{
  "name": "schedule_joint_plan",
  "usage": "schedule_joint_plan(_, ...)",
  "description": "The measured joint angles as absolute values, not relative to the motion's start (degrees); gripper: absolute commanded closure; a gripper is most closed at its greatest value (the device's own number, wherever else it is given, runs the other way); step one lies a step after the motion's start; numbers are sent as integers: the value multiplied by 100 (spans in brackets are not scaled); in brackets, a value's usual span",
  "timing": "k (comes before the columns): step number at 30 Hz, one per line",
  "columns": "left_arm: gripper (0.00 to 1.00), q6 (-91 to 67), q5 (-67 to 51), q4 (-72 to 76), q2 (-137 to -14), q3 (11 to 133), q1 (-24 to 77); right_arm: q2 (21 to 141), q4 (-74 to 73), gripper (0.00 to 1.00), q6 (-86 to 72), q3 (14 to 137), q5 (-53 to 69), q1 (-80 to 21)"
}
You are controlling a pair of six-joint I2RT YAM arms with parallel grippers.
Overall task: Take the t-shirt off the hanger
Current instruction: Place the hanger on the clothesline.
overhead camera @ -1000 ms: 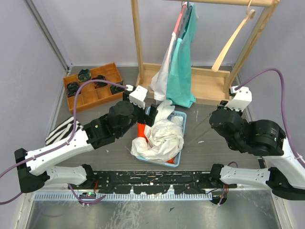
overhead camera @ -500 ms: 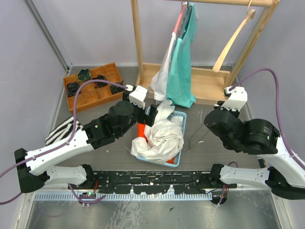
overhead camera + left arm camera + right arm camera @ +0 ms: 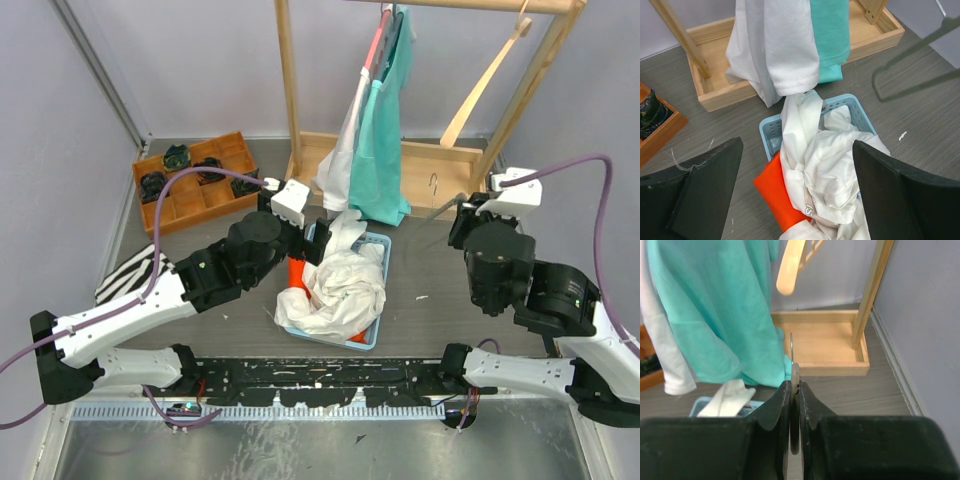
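A crumpled white t-shirt (image 3: 340,285) (image 3: 840,165) lies heaped in the light blue basket (image 3: 378,243) (image 3: 767,132), free of any hanger. My left gripper (image 3: 312,250) (image 3: 795,165) hovers over the basket's left side, open, with nothing between its fingers. A thin grey hanger (image 3: 445,207) (image 3: 912,50) (image 3: 795,371) hangs bare in the air to the right of the basket. My right gripper (image 3: 462,215) (image 3: 795,382) is shut on it, and its wire hook (image 3: 791,345) points toward the rack's base.
A wooden rack (image 3: 288,90) at the back carries a teal shirt (image 3: 385,150), a white shirt (image 3: 345,150) and a bare wooden hanger (image 3: 485,85). An orange cloth (image 3: 298,272) spills from the basket. A wooden compartment tray (image 3: 195,180) and a striped cloth (image 3: 125,275) sit left.
My right arm has lifted the grey hanger from low beside the basket up and back toward the rack's base. The left arm and the t-shirt have not moved.
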State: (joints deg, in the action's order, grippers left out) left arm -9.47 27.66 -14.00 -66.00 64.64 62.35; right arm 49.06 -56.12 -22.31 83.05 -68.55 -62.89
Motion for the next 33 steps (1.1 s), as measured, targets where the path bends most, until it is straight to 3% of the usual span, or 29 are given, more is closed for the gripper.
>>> schedule_joint_plan(9, 2, -974, 2746, -1402, -6600, 6469, 6235, 4722, -3013, 99, -150, 8206, -6919, -6289)
schedule_joint_plan(33, 2, -1037, 2659, -1431, -6447, 6469, 6235, 5741, 768, 99, 2502, 7800, -6582, -6289)
